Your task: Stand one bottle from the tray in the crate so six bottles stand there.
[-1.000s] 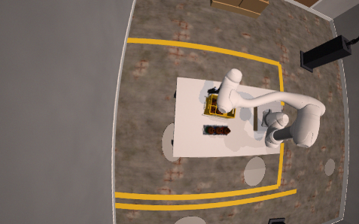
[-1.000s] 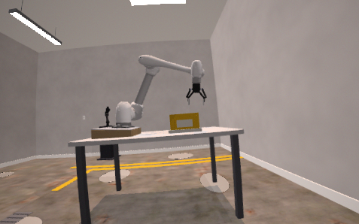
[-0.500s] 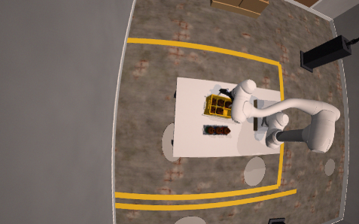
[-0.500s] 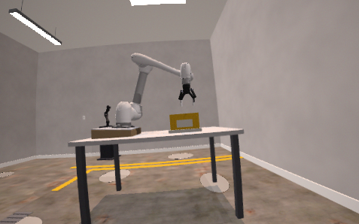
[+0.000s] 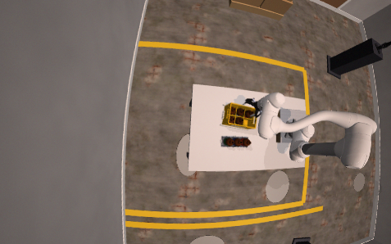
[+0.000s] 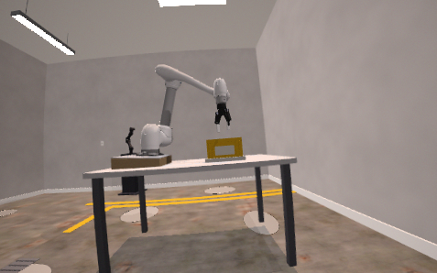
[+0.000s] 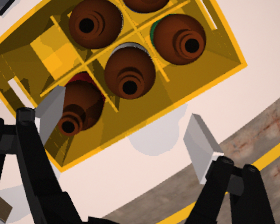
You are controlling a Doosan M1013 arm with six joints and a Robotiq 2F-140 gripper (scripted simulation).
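The yellow crate (image 5: 225, 115) (image 6: 212, 148) (image 7: 225, 48) stands on the white table (image 5: 208, 135) (image 6: 182, 165). In the wrist view several brown bottles stand in its cells, among them one (image 7: 128, 72) in the middle; one cell (image 7: 51, 63) on the left side is empty. The dark tray (image 5: 222, 144) (image 7: 7, 4) lies beside the crate with three bottles (image 5: 238, 142) standing upright in a row. My gripper (image 5: 253, 106) (image 6: 223, 125) (image 7: 126, 114) hangs well above the crate's edge. Its fingers stand wide apart with nothing between them.
A brown block (image 6: 138, 161) lies on the table by the arm's base (image 6: 155, 137). Cardboard boxes (image 5: 261, 6) and a black box (image 5: 356, 55) stand on the floor beyond the table. Yellow lines (image 5: 225, 213) mark the floor.
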